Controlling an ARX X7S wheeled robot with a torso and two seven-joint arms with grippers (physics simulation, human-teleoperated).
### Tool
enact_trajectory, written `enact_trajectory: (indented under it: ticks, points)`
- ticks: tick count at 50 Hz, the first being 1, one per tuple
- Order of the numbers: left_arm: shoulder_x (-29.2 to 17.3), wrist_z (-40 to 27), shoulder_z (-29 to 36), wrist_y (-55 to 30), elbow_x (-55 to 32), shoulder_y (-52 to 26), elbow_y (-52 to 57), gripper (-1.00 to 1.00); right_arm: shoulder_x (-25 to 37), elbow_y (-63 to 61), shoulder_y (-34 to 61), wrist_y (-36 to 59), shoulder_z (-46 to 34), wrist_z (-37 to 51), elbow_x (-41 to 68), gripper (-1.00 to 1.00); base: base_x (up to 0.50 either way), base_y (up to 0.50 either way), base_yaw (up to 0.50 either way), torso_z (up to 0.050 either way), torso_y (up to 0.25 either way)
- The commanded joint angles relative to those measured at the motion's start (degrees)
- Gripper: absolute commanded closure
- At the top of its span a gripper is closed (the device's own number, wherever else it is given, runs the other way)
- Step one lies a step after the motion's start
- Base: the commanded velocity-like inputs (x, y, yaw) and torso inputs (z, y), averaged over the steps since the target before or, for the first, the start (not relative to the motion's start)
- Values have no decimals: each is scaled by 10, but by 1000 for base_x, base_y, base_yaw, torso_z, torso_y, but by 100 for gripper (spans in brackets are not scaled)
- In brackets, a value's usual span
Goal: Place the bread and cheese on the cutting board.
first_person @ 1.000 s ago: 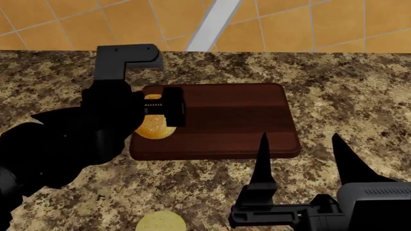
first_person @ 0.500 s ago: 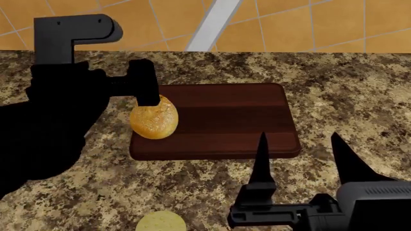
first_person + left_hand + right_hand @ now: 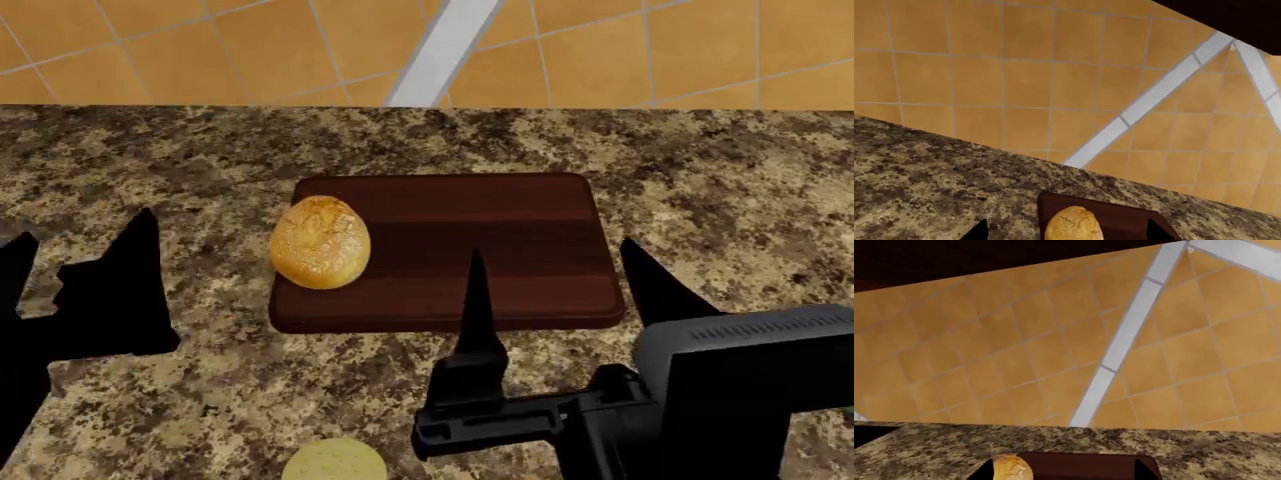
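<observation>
The black left gripper point(image 3: 74, 265) hangs over the speckled brown granite counter point(image 3: 160, 160), off the left edge of the dark reddish-brown rectangular wooden cutting board point(image 3: 507, 235); its 2 fingers stand wide apart with nothing between them. Just right of it, the oval golden-brown crusty bread roll point(image 3: 320, 242) sits on the left end of the cutting board, overhanging that edge a little and touching no gripper. So 1 of the 2 items looks placed, though it would be safer nearer the board's middle.

The small pale yellow-green cheese chunk point(image 3: 334, 462) lies on the counter in front of the cutting board, well apart from it and cut off by the head view's lower border. That half of the task is not yet done.

Further right, the black right gripper point(image 3: 554, 290) hovers at the front edge of the cutting board, its fingers spread wide and empty. It stands nearer the cheese than the left one does, so by my reading it is the likelier arm to fetch it.

Both wrist views show orange wall tiles point(image 3: 987, 75) behind the cutting board.
</observation>
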Motion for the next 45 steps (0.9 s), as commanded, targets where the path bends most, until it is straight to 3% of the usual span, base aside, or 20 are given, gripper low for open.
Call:
enact_trajectory:
  ticks: [1,13,45]
  points:
    - [-120,2,-19,119,77,75,99,-100,8,10,112,129,-13,58,138,-100,0,0,0,0,0]
    - [-173,-4,-34,165,76,86,126,-100,0,67,156,202,-46,89,222,-100,0,0,0,0,0]
    - [-187,-11,-43,173,79,95,129,-100,-4,142,115,203,-142,31,223,-100,0,0,0,0,0]
